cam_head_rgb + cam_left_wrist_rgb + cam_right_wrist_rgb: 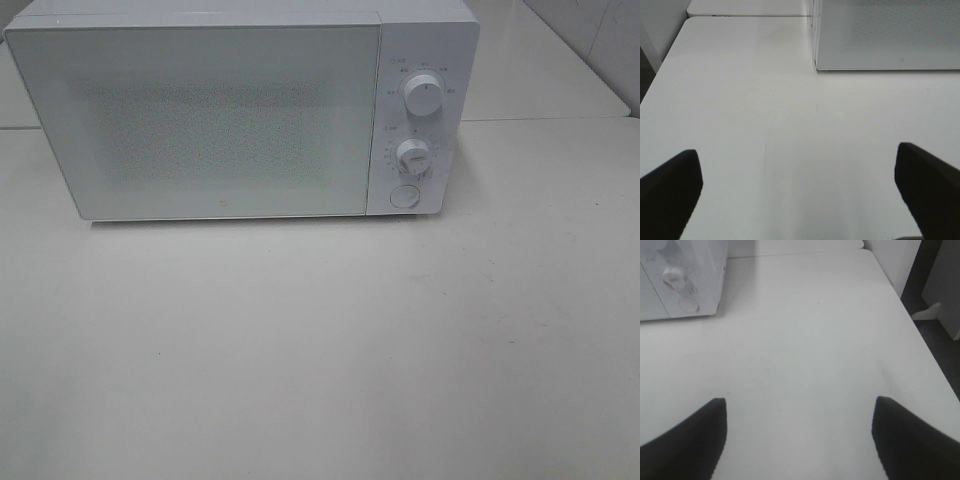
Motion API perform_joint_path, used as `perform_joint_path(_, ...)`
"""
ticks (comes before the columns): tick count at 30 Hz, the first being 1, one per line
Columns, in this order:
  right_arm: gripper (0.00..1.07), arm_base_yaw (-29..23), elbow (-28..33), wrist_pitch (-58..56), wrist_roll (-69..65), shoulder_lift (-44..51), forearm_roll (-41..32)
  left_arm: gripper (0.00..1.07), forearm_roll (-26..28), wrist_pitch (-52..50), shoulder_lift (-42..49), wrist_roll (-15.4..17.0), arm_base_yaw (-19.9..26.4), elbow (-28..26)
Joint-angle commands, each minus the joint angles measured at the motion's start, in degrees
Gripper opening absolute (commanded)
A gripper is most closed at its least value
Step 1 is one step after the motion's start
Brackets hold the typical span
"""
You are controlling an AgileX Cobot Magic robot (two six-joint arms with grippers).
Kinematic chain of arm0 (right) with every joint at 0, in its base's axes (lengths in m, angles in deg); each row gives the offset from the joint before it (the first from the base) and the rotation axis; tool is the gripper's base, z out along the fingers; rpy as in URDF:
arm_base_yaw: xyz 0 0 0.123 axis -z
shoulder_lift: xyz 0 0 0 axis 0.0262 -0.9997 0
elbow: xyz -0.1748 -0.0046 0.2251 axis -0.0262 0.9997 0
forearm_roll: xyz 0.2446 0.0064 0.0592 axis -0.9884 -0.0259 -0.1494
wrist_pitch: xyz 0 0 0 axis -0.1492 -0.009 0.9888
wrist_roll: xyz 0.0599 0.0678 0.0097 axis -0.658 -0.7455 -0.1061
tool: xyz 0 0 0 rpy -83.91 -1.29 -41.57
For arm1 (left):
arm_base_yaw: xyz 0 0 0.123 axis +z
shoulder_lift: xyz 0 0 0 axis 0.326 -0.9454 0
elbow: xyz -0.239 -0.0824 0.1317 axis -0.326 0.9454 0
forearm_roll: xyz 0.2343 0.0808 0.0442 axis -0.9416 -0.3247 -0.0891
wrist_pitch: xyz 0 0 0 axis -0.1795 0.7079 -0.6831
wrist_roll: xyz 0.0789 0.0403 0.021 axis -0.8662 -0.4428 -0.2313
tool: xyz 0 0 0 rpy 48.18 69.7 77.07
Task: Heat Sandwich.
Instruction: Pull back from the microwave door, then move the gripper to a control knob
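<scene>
– Standing at the back of the worktop (320,350): one white microwave (220,120), door (200,130) shut. Control panel on its right side. Upper knob (424,95), lower knob (412,155), round button (404,195) beneath them.

– Sandwich?

– Not seen in any of the three views. The door panel is pale and speckled, nothing readable through it. Cannot tell where the sandwich is.

– Left hand?

– Left hand (797,172) over bare worktop, in front of the microwave's door side; the door's lower corner shows in the left wrist view. Fingers (670,192) dark, spread as wide as they go. Only worktop between them. Nothing held.

– Right hand?

– Right hand (800,415) also over bare worktop, toward the panel side of the microwave; the lower knob and the button show in the right wrist view. Jaws well apart, somewhat less wide than the left. Nothing gripped, nothing touched.

– Either hand near the microwave?

– Both well apart from it. Neither shows in the high view.
</scene>
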Motion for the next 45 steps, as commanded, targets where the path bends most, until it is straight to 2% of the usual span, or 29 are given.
perform_joint_path(1,0.76,0.46,-1.2,3.38,-0.52,0.86,-0.06,1.03,0.11,-0.34,1.6,-0.06,0.23,0.29)
perform_joint_path(12,0.76,0.46,-1.2,9.91,-0.57,-1.83,0.11,1.03,0.11,-0.34,1.6,-0.06,0.23,0.29)
perform_joint_path(21,0.76,0.46,-1.2,14.73,-0.57,-15.3,0.11,1.03,0.11,-0.34,1.6,-0.06,0.23,0.29)
perform_joint_path(32,0.76,0.46,-1.2,22.46,-1.15,-27.27,-0.06,1.03,0.11,-0.34,1.6,-0.06,0.23,0.29)
perform_joint_path(45,0.76,0.46,-1.2,39.02,-1.15,-43.26,-0.06,1.03,0.11,-0.34,1.6,-0.06,0.23,0.29)
